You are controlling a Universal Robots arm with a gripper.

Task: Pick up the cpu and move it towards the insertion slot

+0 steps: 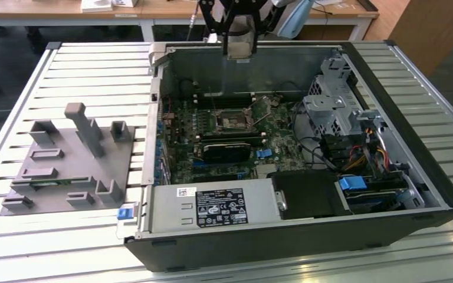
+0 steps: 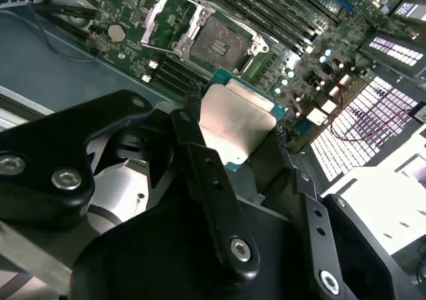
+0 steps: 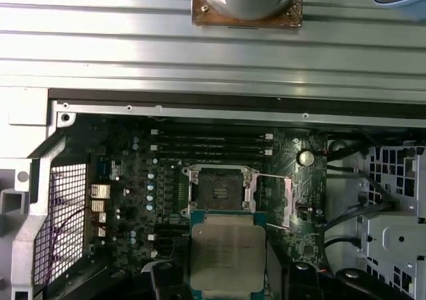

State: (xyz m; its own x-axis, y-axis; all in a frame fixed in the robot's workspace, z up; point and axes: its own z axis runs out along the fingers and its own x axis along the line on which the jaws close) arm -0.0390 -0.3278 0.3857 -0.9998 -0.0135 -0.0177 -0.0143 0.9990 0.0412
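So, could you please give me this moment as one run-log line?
gripper: shut on cpu | cpu: lifted above motherboard, short of insertion slot | slot: open, empty | not yet seated

the cpu [image 3: 227, 257] is a flat square chip with a pale silver lid and a thin green rim. it sits clamped between my end effector's [image 2: 234, 124] fingers [image 2: 193, 137], held by two opposite edges, lid facing the cameras in both wrist views, raised above the board. the insertion slot [image 3: 220, 189] is a square socket with a dark centre and silvery frame, lying open on the green motherboard just beyond the chip's far edge, apart from it.
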